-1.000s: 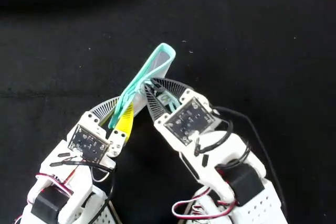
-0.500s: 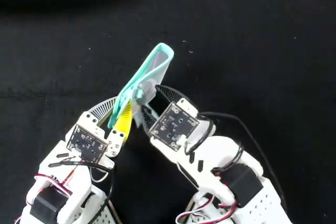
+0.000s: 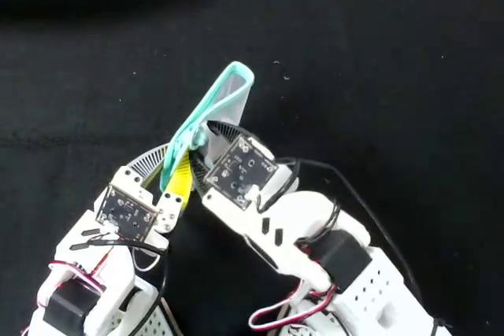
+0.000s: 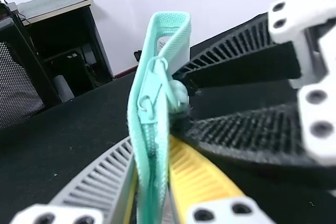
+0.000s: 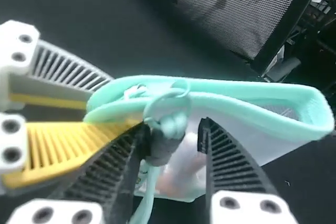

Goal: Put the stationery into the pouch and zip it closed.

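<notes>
Jaws of the left gripper (image 3: 175, 175), one grey and one yellow, are clamping down on the near end of the mint-edged translucent mesh pouch (image 3: 228, 96) and holding it up on edge above the black cloth worktop (image 3: 378, 76). From that grip the pouch's long axis is running straight out ahead of the left jaws, rising and leaning away toward the far side of the worktop. The zip edge is facing up and the far corner is hanging free.

The right gripper (image 3: 206, 141) is coming in across that axis from the side, just ahead of the left jaws and almost touching them. Its black jaws are standing about half open, with a clear gap between them. The mint zip pull (image 5: 169, 121), a loop with a small bead, is sitting in that gap against one jaw, and a sliver of mesh is showing before the other. So the right arm is the nearer one to the pull, which is lying at the clamped end of the zip and not out at the free end.

Something pale is showing through the mesh below the right jaws, likely the stationery, already inside. How much of the zip is closed is hard to read. By my judgement everything is turning on that line: the pull has to travel along the pouch's long axis while the left jaws are anchoring the end.
</notes>
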### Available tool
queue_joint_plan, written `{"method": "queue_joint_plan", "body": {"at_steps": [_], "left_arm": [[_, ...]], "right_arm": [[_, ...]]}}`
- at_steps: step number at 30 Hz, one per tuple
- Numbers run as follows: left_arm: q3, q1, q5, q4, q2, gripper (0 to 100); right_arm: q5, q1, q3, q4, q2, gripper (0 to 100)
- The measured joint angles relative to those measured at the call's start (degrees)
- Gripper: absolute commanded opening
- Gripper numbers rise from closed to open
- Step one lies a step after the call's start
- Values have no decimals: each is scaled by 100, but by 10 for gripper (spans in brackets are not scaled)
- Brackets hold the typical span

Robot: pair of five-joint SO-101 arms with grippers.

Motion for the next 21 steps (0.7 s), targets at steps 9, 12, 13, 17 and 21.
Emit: {"method": "queue_joint_plan", "body": {"at_steps": [9, 12, 13, 17, 21], "left_arm": [[0, 0, 0, 0, 0, 29], [0, 0, 0, 0, 0, 29], [0, 0, 0, 0, 0, 29], [0, 0, 0, 0, 0, 29], [0, 0, 0, 0, 0, 29]], "right_arm": [[-281, 35, 9, -105, 53, 18], [-273, 62, 9, -123, 53, 12], [-273, 70, 9, -132, 53, 12], [-273, 220, 18, -141, -185, 12], [-62, 703, 18, -141, -615, 12]]}}
